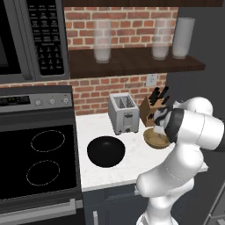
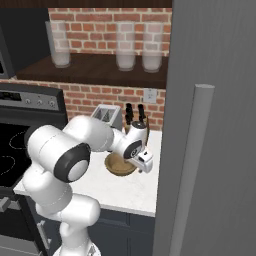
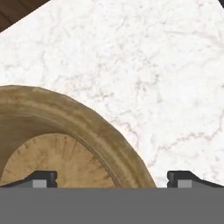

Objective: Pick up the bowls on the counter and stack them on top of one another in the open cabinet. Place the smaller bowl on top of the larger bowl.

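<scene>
With jaws apart straddling the rim of the smaller bowl [image 3: 65, 140], which sits just beside the knife block [image 1: 151, 110], the gripper [image 3: 111, 177] should sink lower before pinching the wall squarely

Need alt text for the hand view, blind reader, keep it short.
Close view down onto the rim of the tan wooden bowl sitting on the white speckled counter, with the bowl taking up the lower left. The open claw straddles the rim, one dark fingertip over the bowl's inside and the other over the counter. A sliver of brown wood shows in the top left corner.
</scene>
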